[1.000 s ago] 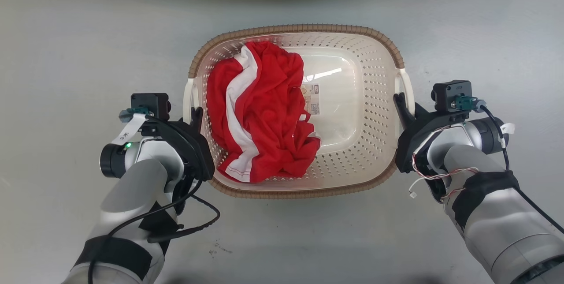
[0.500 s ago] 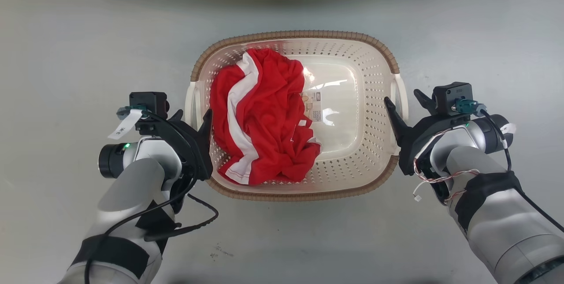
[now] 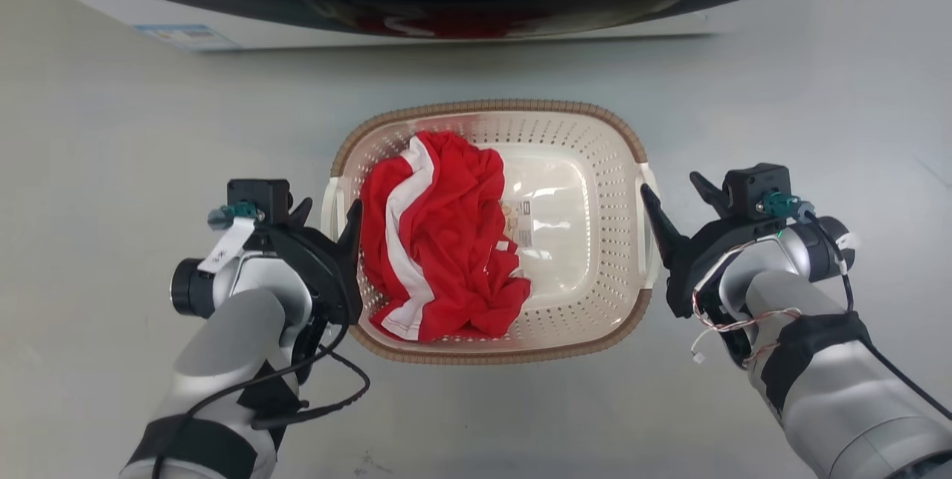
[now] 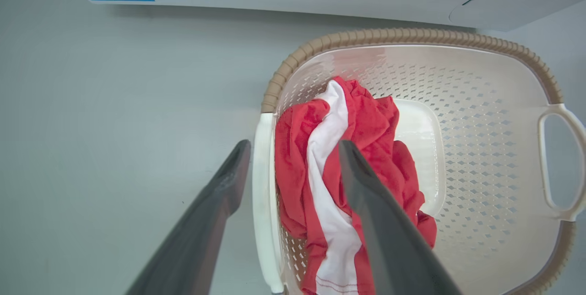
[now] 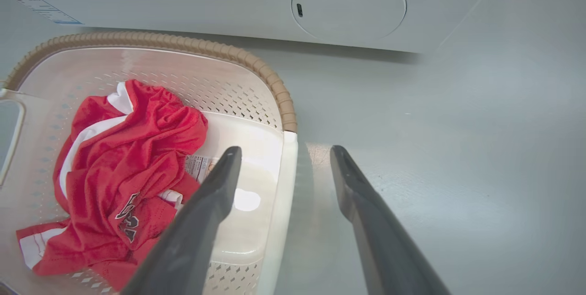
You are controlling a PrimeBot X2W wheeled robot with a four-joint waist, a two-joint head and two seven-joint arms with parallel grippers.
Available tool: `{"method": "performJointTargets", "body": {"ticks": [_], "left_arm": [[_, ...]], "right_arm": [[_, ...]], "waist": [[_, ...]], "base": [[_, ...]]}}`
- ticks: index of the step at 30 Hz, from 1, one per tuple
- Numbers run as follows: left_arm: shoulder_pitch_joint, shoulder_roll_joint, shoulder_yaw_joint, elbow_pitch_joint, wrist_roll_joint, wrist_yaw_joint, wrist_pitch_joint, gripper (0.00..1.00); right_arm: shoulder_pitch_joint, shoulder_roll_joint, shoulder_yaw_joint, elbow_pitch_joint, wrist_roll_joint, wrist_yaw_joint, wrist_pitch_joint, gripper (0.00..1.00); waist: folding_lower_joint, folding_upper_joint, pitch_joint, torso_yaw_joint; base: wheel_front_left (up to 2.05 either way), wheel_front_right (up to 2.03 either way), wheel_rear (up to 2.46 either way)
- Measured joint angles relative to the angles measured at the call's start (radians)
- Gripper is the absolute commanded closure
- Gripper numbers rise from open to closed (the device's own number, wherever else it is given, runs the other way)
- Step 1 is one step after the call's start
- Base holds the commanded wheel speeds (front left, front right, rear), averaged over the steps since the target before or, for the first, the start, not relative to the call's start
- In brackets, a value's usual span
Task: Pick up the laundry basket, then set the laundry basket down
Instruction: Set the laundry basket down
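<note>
The laundry basket stands on the grey floor, cream and perforated with a brown woven rim, holding a crumpled red and white garment. My left gripper is open, one finger either side of the white left handle. In the left wrist view that handle runs between the spread fingers of the gripper, with the garment beyond. My right gripper is open astride the right handle. The right wrist view shows this gripper over the handle, one finger above the basket's inside.
A white appliance with a dark curved front stands just beyond the basket, carrying a blue-edged label. A round cover sits low on its panel. Bare grey floor spreads to both sides and in front of the basket.
Both grippers were shut on the handles a second ago and have since opened. The camera has moved, so the basket looks smaller and lower, and more of the appliance shows.
</note>
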Motion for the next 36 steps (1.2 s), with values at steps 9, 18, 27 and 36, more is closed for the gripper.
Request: {"method": "performJointTargets", "body": {"ticks": [9,18,27,36], "left_arm": [[0.077,0.005,-0.021,-0.030,0.007,0.000,-0.074,0.00],[0.178,0.035,-0.027,-0.071,0.008,0.000,-0.103,0.00],[0.255,0.070,-0.026,-0.158,0.037,-0.007,-0.109,0.00],[0.347,0.103,0.002,-0.337,0.072,0.030,-0.109,0.00]], "right_arm": [[0.085,0.002,-0.028,-0.021,0.023,0.003,-0.008,0.00],[0.176,0.002,-0.065,-0.105,0.039,0.003,-0.008,0.00],[0.265,-0.006,-0.111,-0.226,0.040,-0.034,-0.009,0.00],[0.371,-0.049,-0.156,-0.379,0.008,-0.085,-0.009,0.00]], "waist": [[-0.0001,0.0000,-0.115,-0.011],[-0.0001,0.0000,-0.237,-0.021],[-0.0002,0.0000,-0.350,-0.031],[-0.0001,0.0000,-0.449,-0.039]], "base": [[0.00,0.00,0.00],[0.00,0.00,0.00],[0.00,0.00,0.00],[0.00,0.00,0.00]]}}
